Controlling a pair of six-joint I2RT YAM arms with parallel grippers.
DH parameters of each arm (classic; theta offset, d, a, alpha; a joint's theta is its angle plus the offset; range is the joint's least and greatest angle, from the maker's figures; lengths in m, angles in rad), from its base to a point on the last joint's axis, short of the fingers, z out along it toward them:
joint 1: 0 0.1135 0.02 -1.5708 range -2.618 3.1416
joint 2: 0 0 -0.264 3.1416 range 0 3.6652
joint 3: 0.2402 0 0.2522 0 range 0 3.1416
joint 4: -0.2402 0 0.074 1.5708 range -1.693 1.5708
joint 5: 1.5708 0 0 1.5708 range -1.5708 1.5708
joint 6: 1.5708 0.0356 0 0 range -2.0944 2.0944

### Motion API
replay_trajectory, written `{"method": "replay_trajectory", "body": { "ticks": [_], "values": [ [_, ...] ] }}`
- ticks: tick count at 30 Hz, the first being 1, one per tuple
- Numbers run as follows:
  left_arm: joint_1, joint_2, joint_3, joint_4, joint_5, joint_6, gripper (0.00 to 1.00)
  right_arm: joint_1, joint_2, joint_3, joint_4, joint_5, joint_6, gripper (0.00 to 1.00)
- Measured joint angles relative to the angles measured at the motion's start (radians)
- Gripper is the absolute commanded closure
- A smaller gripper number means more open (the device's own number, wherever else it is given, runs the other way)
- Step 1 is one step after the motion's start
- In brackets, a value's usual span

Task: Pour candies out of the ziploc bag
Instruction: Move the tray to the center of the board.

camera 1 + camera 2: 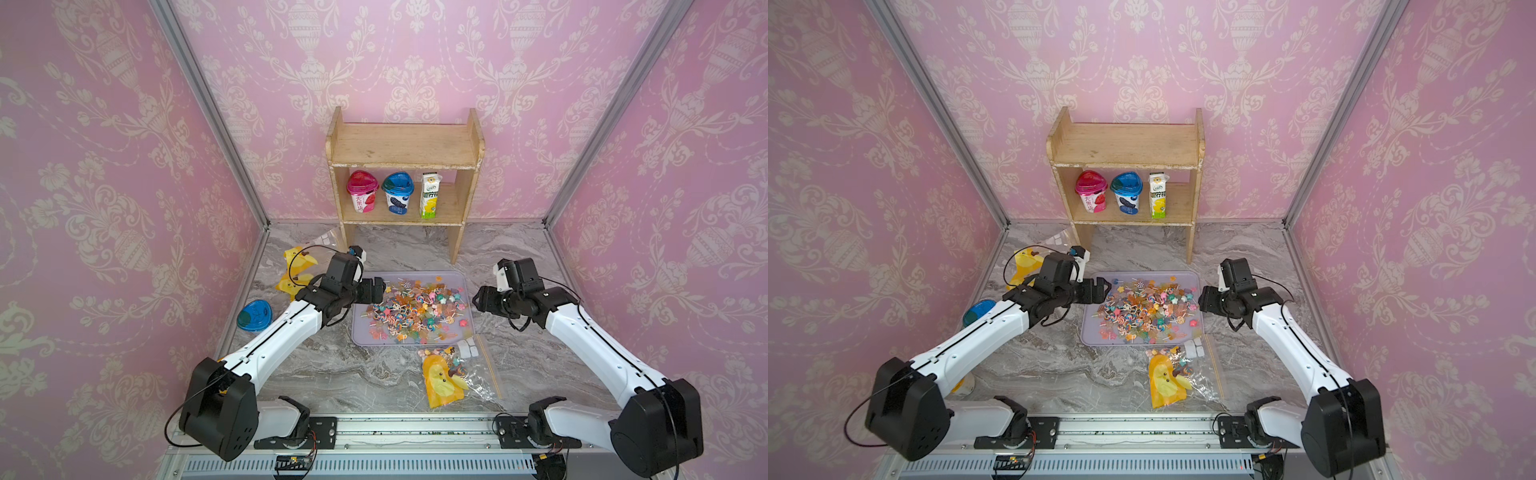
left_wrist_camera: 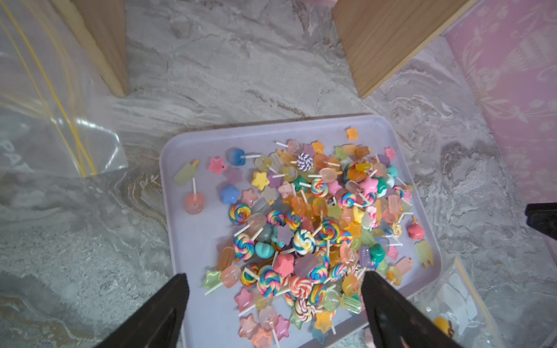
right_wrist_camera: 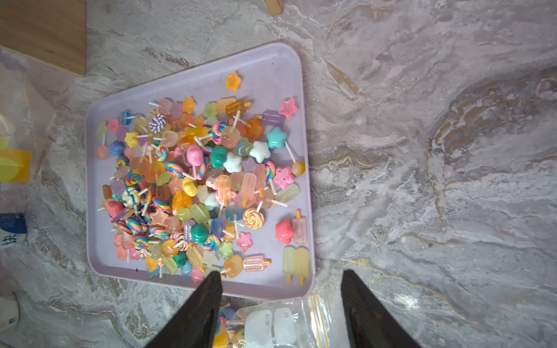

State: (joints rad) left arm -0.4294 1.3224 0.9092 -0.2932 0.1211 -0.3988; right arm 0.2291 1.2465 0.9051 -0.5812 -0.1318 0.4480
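Marble table point(image 1: 374, 376); left pincer point(image 1: 380, 289) overlaps tray point(image 1: 362, 332)

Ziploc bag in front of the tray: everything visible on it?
The ziploc bag is clear, crinkled plastic with a yellow zip strip and white label patches. It lies flat on the marble table, close against the near rim of the tray. A few candies sit inside, beside an orange-yellow piece; inside or underneath, I cannot tell. Nothing grips it.
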Motion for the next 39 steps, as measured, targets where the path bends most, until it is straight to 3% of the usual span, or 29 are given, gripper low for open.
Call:
{"method": "replay_trajectory", "body": {
  "ticks": [2,4,9,15,22,31,39],
  "values": [
    [0.003,0.0,-0.043,0.003,-0.017,-0.021,0.24,-0.005,0.038,-0.016,0.008,-0.009,0.006,0.61],
    [0.011,0.0,-0.066,0.012,-0.025,-0.038,0.33,-0.007,0.079,-0.026,0.014,-0.013,0.023,0.61],
    [0.08,0.0,-0.119,0.039,-0.045,-0.069,0.36,-0.011,0.183,-0.029,0.053,-0.014,0.038,0.6],
    [0.101,-0.003,-0.203,0.058,-0.076,-0.083,0.38,-0.011,0.274,-0.031,0.125,-0.017,0.056,0.62],
    [0.126,0.072,-0.221,0.053,-0.087,-0.09,0.5,-0.011,0.362,-0.032,0.192,-0.029,0.077,0.73],
    [0.132,0.16,-0.225,0.129,-0.074,-0.103,0.75,-0.011,0.407,-0.029,0.248,-0.039,0.081,0.82],
    [0.138,0.23,-0.211,0.189,-0.061,-0.116,0.9,-0.011,0.437,-0.005,0.269,-0.043,0.08,0.89]
  ]
}}
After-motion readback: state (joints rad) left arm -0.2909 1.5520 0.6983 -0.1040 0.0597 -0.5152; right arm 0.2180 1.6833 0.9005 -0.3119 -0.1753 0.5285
